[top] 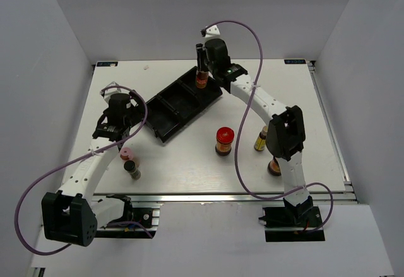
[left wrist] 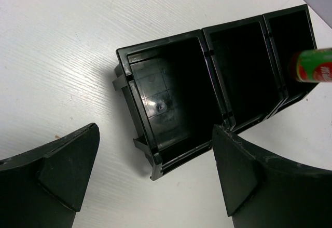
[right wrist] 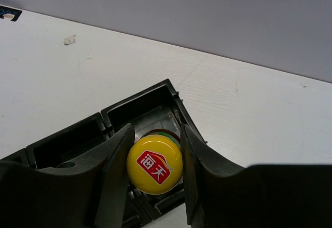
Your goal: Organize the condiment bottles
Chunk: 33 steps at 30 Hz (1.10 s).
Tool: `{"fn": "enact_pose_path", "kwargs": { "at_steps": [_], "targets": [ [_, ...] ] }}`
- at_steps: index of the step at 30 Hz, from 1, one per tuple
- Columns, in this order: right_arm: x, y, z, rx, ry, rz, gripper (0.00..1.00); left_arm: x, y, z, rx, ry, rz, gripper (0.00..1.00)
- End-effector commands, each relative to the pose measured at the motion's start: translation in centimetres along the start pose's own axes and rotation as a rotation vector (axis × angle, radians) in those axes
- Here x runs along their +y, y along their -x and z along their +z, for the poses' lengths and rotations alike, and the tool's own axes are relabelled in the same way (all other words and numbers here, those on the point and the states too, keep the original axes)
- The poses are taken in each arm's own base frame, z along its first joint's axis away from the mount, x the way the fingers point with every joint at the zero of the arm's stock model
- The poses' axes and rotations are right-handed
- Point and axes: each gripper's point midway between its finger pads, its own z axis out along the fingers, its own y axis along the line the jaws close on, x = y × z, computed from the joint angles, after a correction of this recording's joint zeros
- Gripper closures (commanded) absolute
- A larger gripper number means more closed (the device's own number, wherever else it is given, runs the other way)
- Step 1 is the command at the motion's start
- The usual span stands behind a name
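My right gripper (top: pixel 201 66) is shut on the yellow cap (right wrist: pixel 154 164) of a slim dark sauce bottle (top: pixel 201 79) and holds it upright above the far end compartment of the black tray (top: pixel 165 110). In the left wrist view the bottle's green label (left wrist: pixel 311 66) shows at that end. My left gripper (top: pixel 120 124) is open and empty, well above the table just off the tray's near end (left wrist: pixel 124 77). A red-lidded jar (top: pixel 225 141), a yellow-capped bottle (top: pixel 261 139), a pink-capped bottle (top: pixel 126 154) and a dark-capped bottle (top: pixel 132 169) stand on the table.
Another jar (top: pixel 274 167) stands half hidden behind the right arm's elbow. The tray's near and middle compartments (left wrist: pixel 244 72) hold nothing. A purple cable loops from each arm over the table. White walls close in the table at the left, back and right.
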Motion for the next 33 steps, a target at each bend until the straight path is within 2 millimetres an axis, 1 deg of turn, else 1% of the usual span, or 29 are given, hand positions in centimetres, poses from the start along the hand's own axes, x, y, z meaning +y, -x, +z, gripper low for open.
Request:
{"fn": "enact_pose_path", "kwargs": {
  "at_steps": [1,2,5,6,7,9,11,12,13,15,18,20,21,23,24,26,27,28,29,30,32,33],
  "targets": [
    [1.7,9.4,-1.2,-0.289,0.075,0.087,1.0,-0.8,2.2,-0.4,-0.057,-0.015,-0.008,0.02],
    [1.7,9.5,-1.0,-0.302,0.075,0.09,1.0,-0.9,2.1,-0.3,-0.055,-0.016,-0.007,0.02],
    [1.6,9.0,-0.3,-0.322,0.061,0.088,1.0,-0.9,2.2,-0.3,-0.057,-0.015,-0.007,0.02],
    [1.5,9.6,-0.2,-0.355,0.056,0.084,1.0,-0.9,2.2,-0.2,-0.057,-0.015,-0.007,0.02],
    [1.6,9.0,0.2,-0.356,0.057,0.078,1.0,-1.0,2.1,-0.2,-0.057,-0.018,-0.005,0.02],
    [1.7,9.1,0.7,-0.384,0.062,0.07,1.0,-1.0,2.0,0.0,-0.055,-0.023,-0.004,0.02],
    [2.0,8.1,1.6,-0.375,0.067,0.06,1.0,-0.9,1.8,0.2,-0.047,-0.019,0.004,0.02],
    [2.1,7.1,2.3,-0.355,0.069,0.06,1.0,-0.9,1.8,0.3,-0.047,-0.017,0.005,0.02],
    [2.2,6.9,2.6,-0.351,0.069,0.059,1.0,-0.7,1.6,0.4,-0.041,-0.009,0.009,0.02],
    [2.1,5.7,3.4,-0.333,0.061,0.06,1.0,-0.7,1.6,0.5,-0.041,-0.005,0.009,0.02],
    [2.3,4.7,4.0,-0.32,0.063,0.062,1.0,-0.6,1.3,0.8,-0.032,-0.002,0.012,0.02],
    [2.4,4.6,4.4,-0.323,0.064,0.063,1.0,-0.5,1.0,0.9,-0.026,-0.003,0.013,0.02],
    [2.4,4.0,4.8,-0.313,0.063,0.06,1.0,-0.5,0.9,1.0,-0.024,-0.003,0.013,0.02],
    [2.5,3.7,5.0,-0.304,0.067,0.059,1.0,-0.5,0.8,1.1,-0.023,-0.003,0.01,0.02],
    [2.6,3.2,5.2,-0.292,0.071,0.058,0.99,-0.5,0.8,1.1,-0.021,-0.004,0.011,0.02],
    [2.6,2.5,5.3,-0.275,0.071,0.067,0.95,-0.5,0.7,1.2,-0.019,-0.005,0.01,0.02],
    [2.7,2.1,5.3,-0.268,0.074,0.07,0.85,-0.5,0.7,1.2,-0.019,-0.004,0.01,0.02],
    [2.7,2.1,5.3,-0.268,0.077,0.07,0.8,-0.5,0.6,1.2,-0.017,-0.002,0.01,0.02],
    [2.6,2.0,5.3,-0.265,0.074,0.074,0.77,-0.5,0.6,1.2,-0.016,-0.003,0.011,0.02],
    [2.7,1.7,5.3,-0.259,0.081,0.071,0.69,-0.4,0.5,1.3,-0.013,-0.001,0.014,0.02],
    [2.8,2.1,4.9,-0.262,0.087,0.078,0.55,-0.4,0.7,1.2,-0.017,0.0,0.012,0.02],
    [2.7,2.0,4.9,-0.261,0.088,0.077,0.44,-0.5,0.7,1.2,-0.016,-0.003,0.013,0.02]
  ]
}}
